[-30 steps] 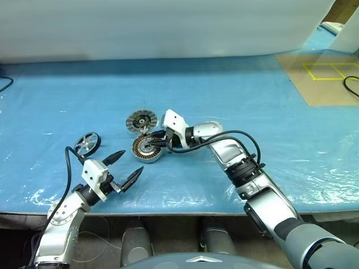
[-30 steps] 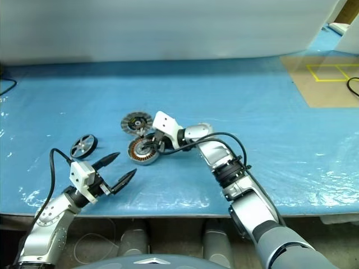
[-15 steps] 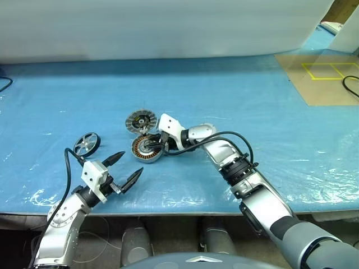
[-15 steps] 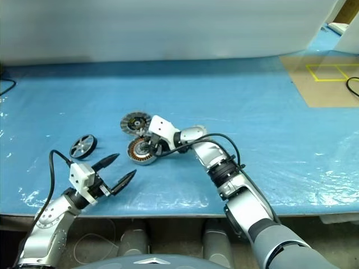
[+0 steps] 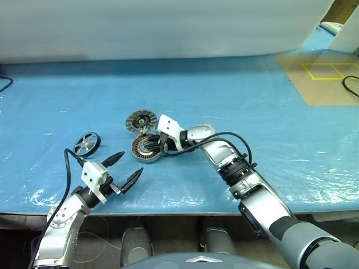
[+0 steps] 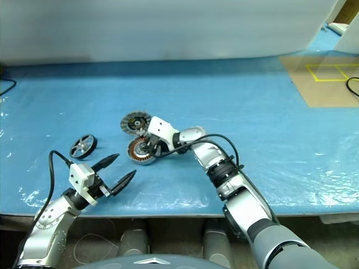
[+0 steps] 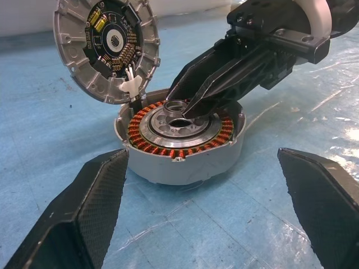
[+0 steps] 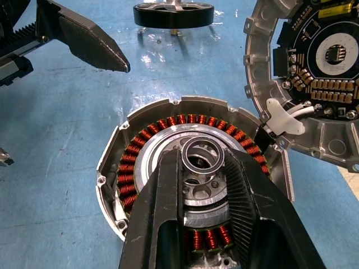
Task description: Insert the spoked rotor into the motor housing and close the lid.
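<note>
Nearest the robot, the left pincer (image 5: 122, 169) is hovering low over the front part of the blue-covered counter (image 5: 241, 95), its two black fingers spread wide with nothing between them, pointing toward the motor parts.

Just beyond it, the motor housing (image 5: 147, 149) is lying flat on the counter, open face up, its ring of copper windings showing around a silvery centre. The right pincer (image 8: 202, 174) is reaching in from the right and angling down onto it. In the right wrist view its fingers are standing narrowly apart, their tips flanking the small raised ring at the housing's centre; whether they are actually squeezing that ring I cannot tell.

To the left of the housing, and well apart from it, the spoked rotor (image 5: 87, 144) is sitting on the counter, tipped on its dark rim so the silver spokes are facing the camera. It is lying beyond the left pincer, untouched by either arm.

Farther back, the lid (image 5: 141, 121) is standing open, touching the housing's far edge. In the left wrist view it is tilting up with its inner face, a dark circuit board inside a ribbed silver rim, turned toward that camera, and a small white connector is linking it to the housing's wall.

A pale sheet is hanging behind the counter.
</note>
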